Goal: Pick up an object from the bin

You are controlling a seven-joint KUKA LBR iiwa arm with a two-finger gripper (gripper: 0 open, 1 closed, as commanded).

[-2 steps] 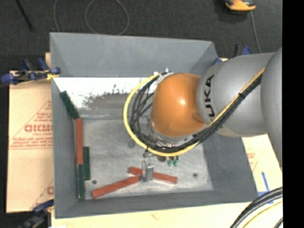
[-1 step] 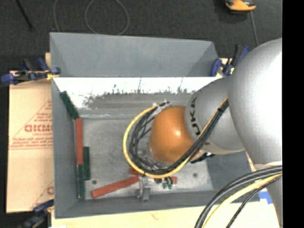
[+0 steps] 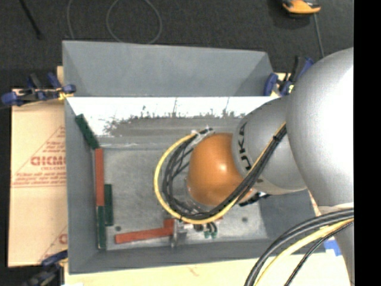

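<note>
Camera view shows a red bar along the near wall of the bin, its long axis running left to right. At this bar's right end sits the pincer, below the orange cover; whether it is released or clenched I cannot tell. Beyond the bar, the arm bears the letters "UKA".

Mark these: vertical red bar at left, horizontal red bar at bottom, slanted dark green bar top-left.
vertical red bar (image 3: 99, 177), camera view, mid-length.
horizontal red bar (image 3: 143, 235), camera view, mid-length.
slanted dark green bar (image 3: 87, 133), camera view, mid-length.
</note>
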